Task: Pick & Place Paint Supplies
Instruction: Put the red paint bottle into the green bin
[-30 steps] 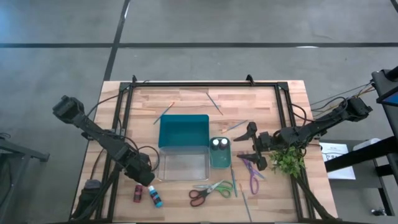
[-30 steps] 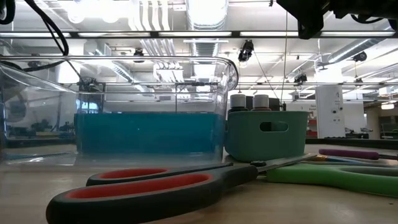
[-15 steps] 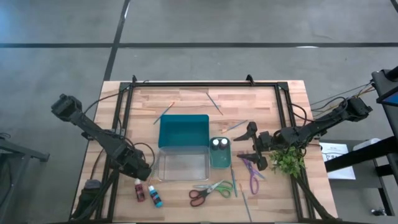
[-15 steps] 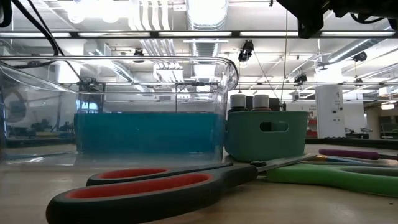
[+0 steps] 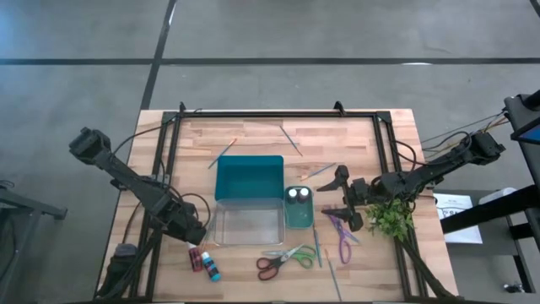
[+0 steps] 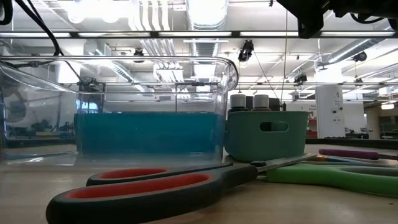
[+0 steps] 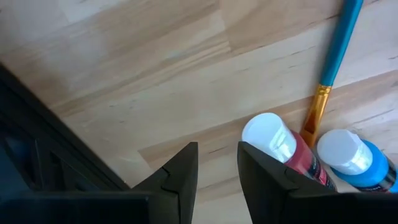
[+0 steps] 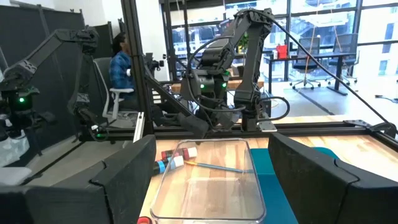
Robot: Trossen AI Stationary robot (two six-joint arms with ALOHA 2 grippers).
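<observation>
High view: left pincer [image 5: 194, 239] sits low at the worktop's [image 5: 253, 135] front-left, just beside the red paint bottle [image 5: 196, 259] and blue paint bottle [image 5: 210, 268]. Left wrist view shows its fingers [image 7: 180, 180] narrowly parted, nothing between them; the red bottle lies touching the outer side of one finger, white cap toward the camera, with a teal-handled brush [image 7: 329, 68] between it and the blue bottle.

Right pincer [image 5: 344, 200] hovers right of centre, wide open and empty, beside the small teal container [image 5: 298, 211], which holds two dark white-capped bottles [image 5: 297, 194]. Purple-handled scissors [image 5: 342, 241] lie just below that pincer; a green plant sprig [image 5: 390, 218] lies to its right.

Red-green scissors [image 5: 285, 259] lie at front centre, below the clear container [image 5: 247, 225]. The teal box [image 5: 249, 177] touches the clear container's far side. Thin brushes [image 5: 222, 152] lie scattered toward the worktop's back.

Right wrist view: a seated person [image 8: 121, 62] shows in the room beyond.
</observation>
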